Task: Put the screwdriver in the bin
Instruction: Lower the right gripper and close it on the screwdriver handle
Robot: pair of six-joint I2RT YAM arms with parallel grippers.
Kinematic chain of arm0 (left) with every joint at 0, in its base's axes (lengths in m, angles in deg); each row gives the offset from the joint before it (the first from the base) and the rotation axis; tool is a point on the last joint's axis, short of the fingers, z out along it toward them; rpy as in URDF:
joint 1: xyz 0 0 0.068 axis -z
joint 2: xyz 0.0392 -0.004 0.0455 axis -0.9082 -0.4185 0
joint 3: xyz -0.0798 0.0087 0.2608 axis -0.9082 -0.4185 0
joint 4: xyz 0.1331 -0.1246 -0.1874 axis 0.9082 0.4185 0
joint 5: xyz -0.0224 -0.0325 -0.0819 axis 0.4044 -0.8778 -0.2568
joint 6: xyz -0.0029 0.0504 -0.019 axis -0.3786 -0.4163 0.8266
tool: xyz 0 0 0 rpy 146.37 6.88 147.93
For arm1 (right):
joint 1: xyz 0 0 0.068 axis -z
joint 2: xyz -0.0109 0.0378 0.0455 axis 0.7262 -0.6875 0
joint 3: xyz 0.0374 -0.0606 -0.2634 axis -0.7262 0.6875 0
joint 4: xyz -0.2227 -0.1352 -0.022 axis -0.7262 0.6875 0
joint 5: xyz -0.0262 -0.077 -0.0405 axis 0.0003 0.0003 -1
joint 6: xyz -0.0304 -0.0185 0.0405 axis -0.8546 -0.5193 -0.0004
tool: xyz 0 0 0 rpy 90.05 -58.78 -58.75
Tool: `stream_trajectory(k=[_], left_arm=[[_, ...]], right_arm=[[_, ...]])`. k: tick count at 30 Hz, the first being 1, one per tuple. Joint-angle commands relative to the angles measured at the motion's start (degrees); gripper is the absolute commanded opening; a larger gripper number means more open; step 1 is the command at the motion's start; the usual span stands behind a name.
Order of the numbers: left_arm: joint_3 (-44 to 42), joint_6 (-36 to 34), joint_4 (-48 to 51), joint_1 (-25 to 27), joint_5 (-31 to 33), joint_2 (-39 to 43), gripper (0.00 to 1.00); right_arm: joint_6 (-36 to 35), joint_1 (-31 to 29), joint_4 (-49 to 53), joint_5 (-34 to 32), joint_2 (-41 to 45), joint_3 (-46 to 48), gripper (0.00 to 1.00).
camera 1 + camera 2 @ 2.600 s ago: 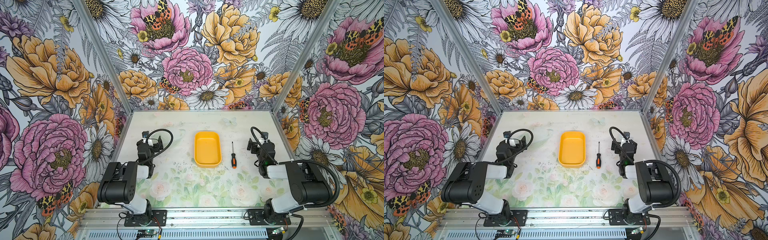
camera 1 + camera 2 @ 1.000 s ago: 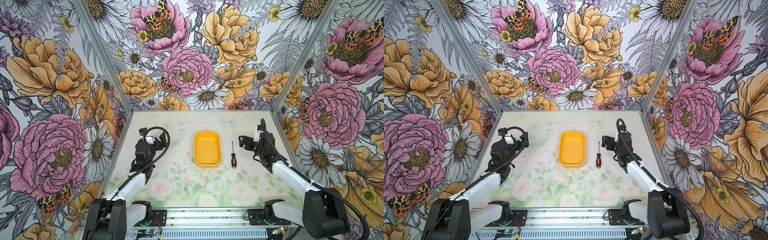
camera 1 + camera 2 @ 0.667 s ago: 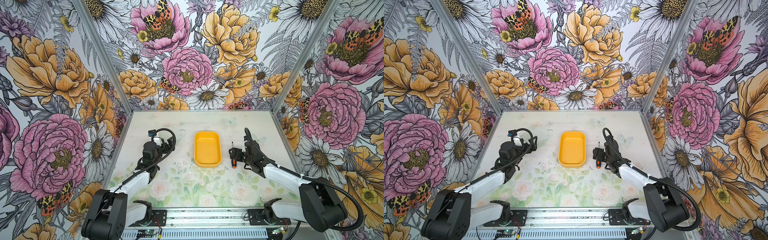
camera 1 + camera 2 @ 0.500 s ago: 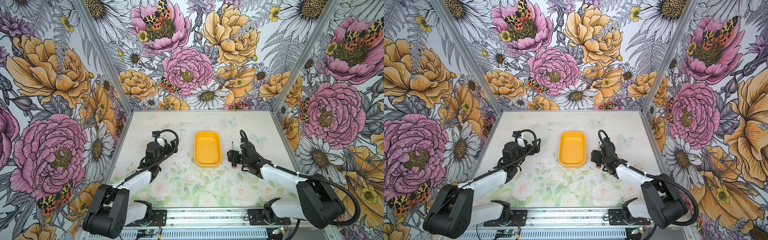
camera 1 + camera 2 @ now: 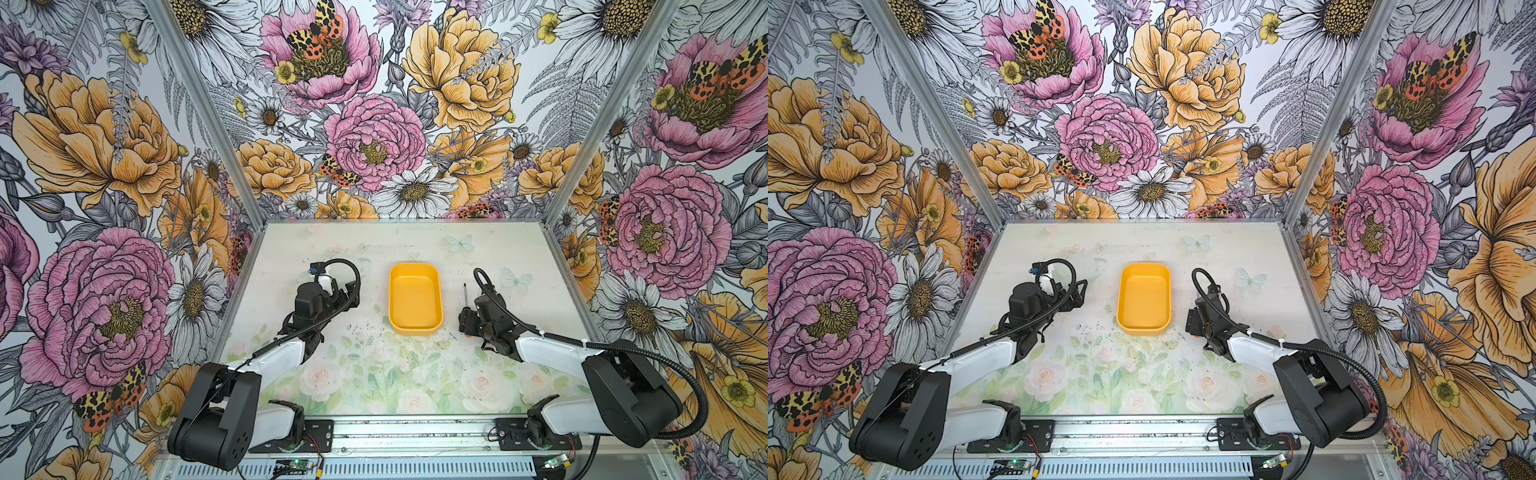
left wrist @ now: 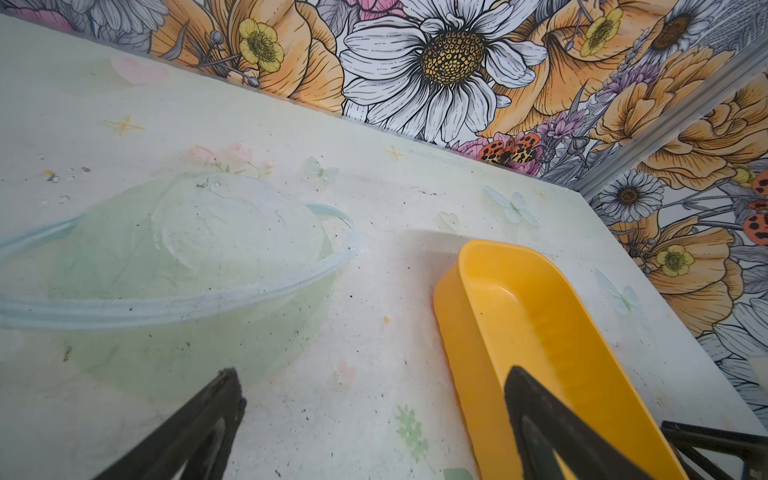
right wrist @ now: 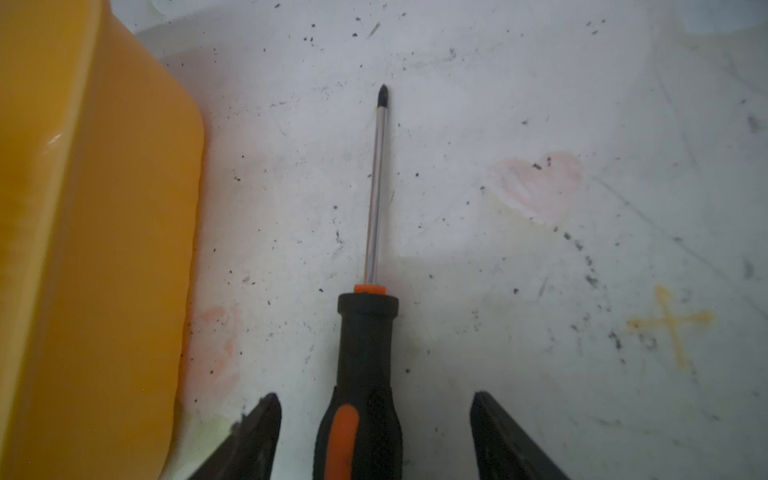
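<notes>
Black right gripper (image 7: 374,398) low, apart astride screwdriver (image 7: 365,332) | left gripper (image 6: 372,373) apart near bin (image 6: 532,316)

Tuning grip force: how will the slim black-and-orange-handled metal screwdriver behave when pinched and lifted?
The slim black-and-orange-handled screwdriver looks rigid: its metal shaft is straight. Its rounded handle may roll if the right gripper touches one side first. The matte, rubbery-looking handle probably resists slipping.

No lettering, brand or number can be read anywhere. The screwdriver (image 7: 365,353) and bin (image 7: 104,249) look unmarked, and any print on the small board (image 5: 291,464) is perhaps too tiny to tell.
</notes>
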Motion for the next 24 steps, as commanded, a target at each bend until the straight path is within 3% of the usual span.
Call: stream_trajectory(k=[1, 24], left_arm=[[1.0, 0.8, 0.2, 0.6, -1.2, -0.5, 0.99], [1.8, -0.1, 2.4, 0.9, -1.2, -0.8, 0.99]], right_arm=[[0.7, -0.7, -1.9, -1.6, -1.1, 0.8, 0.7], [0.2, -2.8, -1.3, -1.3, -5.7, -0.7, 0.4]])
